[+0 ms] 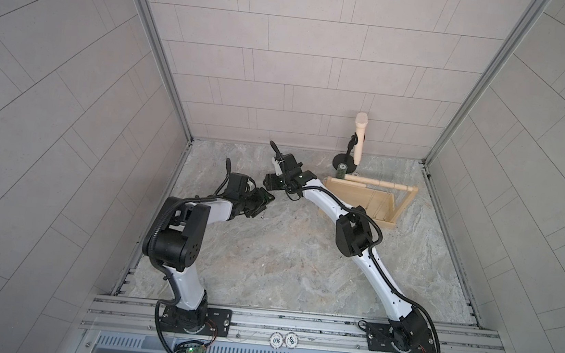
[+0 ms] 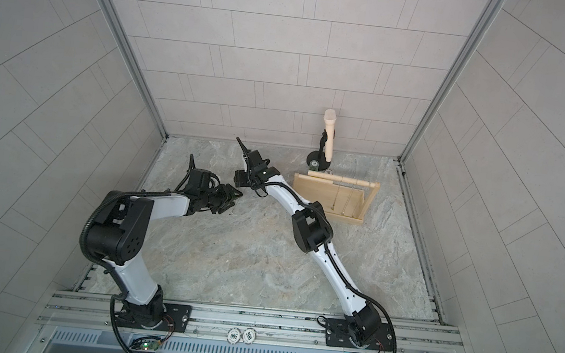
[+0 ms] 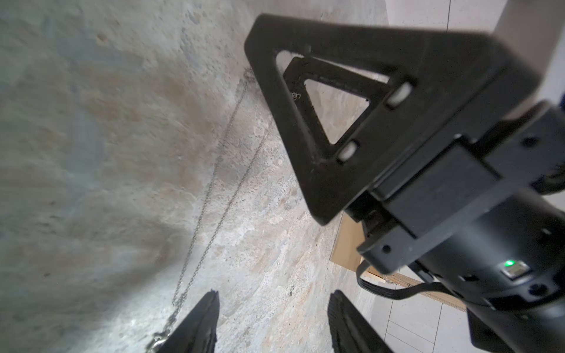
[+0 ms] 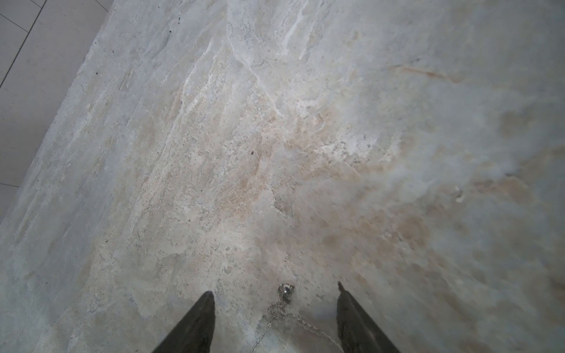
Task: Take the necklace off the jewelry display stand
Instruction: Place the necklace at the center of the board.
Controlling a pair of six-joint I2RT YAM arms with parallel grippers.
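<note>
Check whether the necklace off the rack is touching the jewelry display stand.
Apart. The left wrist view shows the necklace stretched across the marble table, with bare marble between it and the jewelry display stand.

A stone-patterned table [image 1: 265, 254] in grey and beige is seen in both top views, walled in by pale tiled panels. In its far right corner a pale wooden jewelry stand [image 1: 347, 195] is set on the surface, and just behind it a black round-based stand [image 1: 342, 161] with a cream microphone is placed, with a small green object [image 1: 340, 172], too small to be identified, between them. A thin silver necklace [image 4: 276, 308] is laid out on the bare stone, well apart from the wooden stand.
</note>
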